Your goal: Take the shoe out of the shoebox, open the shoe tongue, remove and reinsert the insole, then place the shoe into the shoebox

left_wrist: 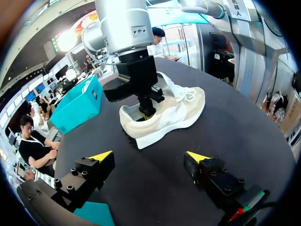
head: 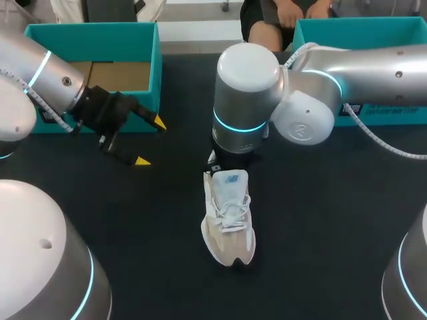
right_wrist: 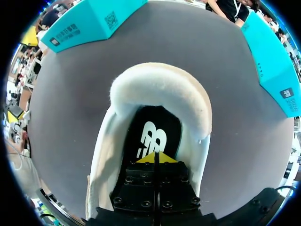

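At the table's far left stands an open teal shoebox (head: 143,42), its brown cardboard floor showing. Just in front of it the left gripper (head: 150,141) hangs above the dark table (head: 320,220), its two yellow-tipped fingers spread wide with nothing between them and touching nothing. In the left wrist view the shoe lies ahead of those spread fingers, well apart from them.

The shoe (head: 228,217), white and cream with white laces, lies on the table near the middle, outside both boxes, its toe toward the robot and its heel away.

The right arm comes in from the right and reaches to the middle, its wrist straight above the shoe's heel. The right gripper (right_wrist: 156,159) is down inside the heel opening, on the toe side of the padded heel collar (right_wrist: 160,89). Its fingers are pressed together with only a thin seam between the yellow tips, which sit at the black insole (right_wrist: 149,127) with its white logo. Whether they pinch the insole cannot be told.

A second teal shoebox (head: 373,30) stands at the far right.
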`<state>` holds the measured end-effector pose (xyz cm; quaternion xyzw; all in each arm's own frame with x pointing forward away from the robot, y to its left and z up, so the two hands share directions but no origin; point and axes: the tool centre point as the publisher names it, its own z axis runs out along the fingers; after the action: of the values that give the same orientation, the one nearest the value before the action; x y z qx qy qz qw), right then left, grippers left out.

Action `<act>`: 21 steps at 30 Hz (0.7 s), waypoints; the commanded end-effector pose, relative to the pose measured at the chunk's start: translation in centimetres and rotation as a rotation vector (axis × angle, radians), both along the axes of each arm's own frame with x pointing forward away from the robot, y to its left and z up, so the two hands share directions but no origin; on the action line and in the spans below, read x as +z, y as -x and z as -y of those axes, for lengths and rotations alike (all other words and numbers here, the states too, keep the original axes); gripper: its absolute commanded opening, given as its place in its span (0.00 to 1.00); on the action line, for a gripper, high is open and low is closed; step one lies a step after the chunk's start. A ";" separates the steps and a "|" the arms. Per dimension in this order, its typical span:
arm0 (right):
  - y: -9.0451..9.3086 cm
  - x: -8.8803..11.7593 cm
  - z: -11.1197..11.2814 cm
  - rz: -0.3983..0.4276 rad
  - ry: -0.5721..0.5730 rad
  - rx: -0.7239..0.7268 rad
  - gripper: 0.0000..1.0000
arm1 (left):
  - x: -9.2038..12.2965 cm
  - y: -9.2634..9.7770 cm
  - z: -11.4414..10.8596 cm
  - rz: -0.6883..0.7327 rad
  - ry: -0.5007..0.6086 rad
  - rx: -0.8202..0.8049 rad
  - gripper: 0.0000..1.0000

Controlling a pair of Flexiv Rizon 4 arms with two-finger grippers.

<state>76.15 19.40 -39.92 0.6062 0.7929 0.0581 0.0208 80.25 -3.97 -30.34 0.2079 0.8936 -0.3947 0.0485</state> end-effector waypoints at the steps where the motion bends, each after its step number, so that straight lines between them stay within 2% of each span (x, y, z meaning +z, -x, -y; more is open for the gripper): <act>1: 0.1 0.7 0.2 0.020 0.009 -0.011 0.00 | 0.0 0.1 0.0 0.000 -0.004 0.000 1.00; 6: -0.4 1.1 0.2 0.040 0.018 -0.014 0.00 | 0.0 0.1 0.0 0.000 -0.004 0.000 1.00; 15: -0.9 -1.0 0.2 0.003 -0.002 0.004 0.00 | 0.0 0.1 0.0 0.000 -0.004 0.000 1.00; 21: -0.8 -1.4 0.1 -0.011 -0.006 0.003 0.00 | 0.0 0.1 0.0 0.000 -0.004 0.000 1.00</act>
<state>76.76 19.28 -40.28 0.6052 0.7938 0.0575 0.0144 80.25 -3.97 -30.34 0.2080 0.8936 -0.3947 0.0485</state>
